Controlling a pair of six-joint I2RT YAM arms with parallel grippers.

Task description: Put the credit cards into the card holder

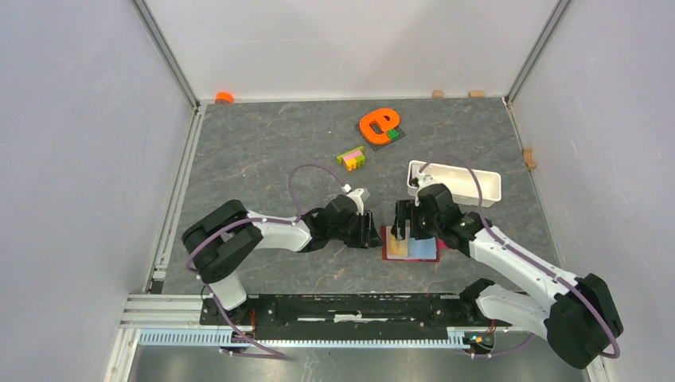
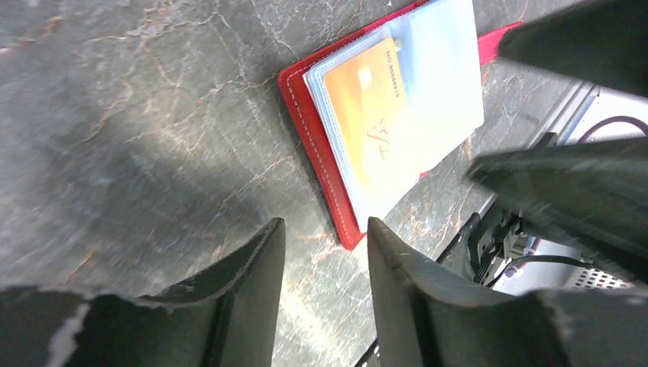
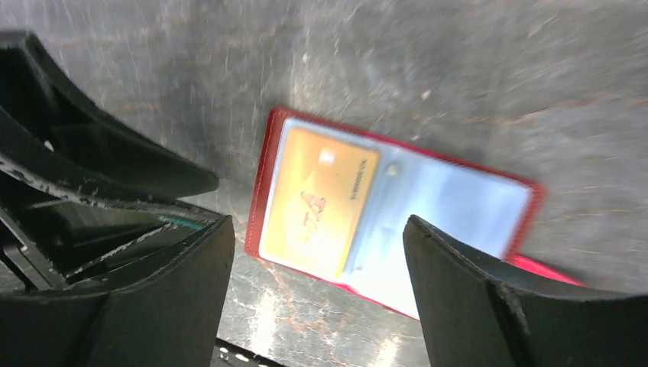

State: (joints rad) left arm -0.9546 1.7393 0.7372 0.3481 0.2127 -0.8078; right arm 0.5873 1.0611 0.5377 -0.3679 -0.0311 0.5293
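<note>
Red card holder (image 3: 458,202) open, 1 orange credit card (image 2: 374,115) inside; left end effector (image 2: 325,229) narrow, right end effector (image 3: 319,225) wide.

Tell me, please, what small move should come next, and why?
Probably raise the right tool straight up, clear of the card holder: the orange card already sits inside it, the left tool is open and empty too, and no other card shows.

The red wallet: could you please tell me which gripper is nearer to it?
Right. The right gripper hangs open directly over the wallet, above the orange card. The left gripper sits just beside the wallet's edge, over the table.
</note>
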